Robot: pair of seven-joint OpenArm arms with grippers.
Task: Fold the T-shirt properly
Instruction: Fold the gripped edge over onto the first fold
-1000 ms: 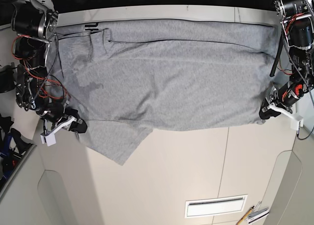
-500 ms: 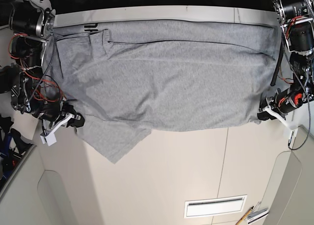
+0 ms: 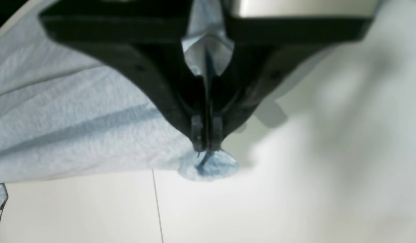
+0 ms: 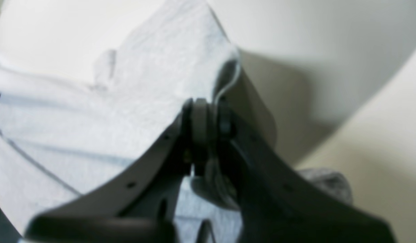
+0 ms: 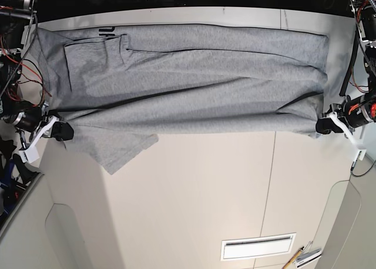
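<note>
Across the white table [image 5: 194, 192] you have the T-shirt [image 5: 194, 81] stretched flat along its far edge, your left gripper [image 5: 322, 126] pinching one near corner and your right gripper [image 5: 61, 131] pinching the opposite one.

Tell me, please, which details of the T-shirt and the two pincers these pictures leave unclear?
- Base view: the T-shirt shows grey with a small black mark near its far left edge, too small to read.
- Base view: the left pincer and right pincer are too small to judge.
- Right wrist view: heavy blur hides how much cloth the right pincer holds.
- Left wrist view: the pincer body hides the fabric behind the left pincer.
</note>
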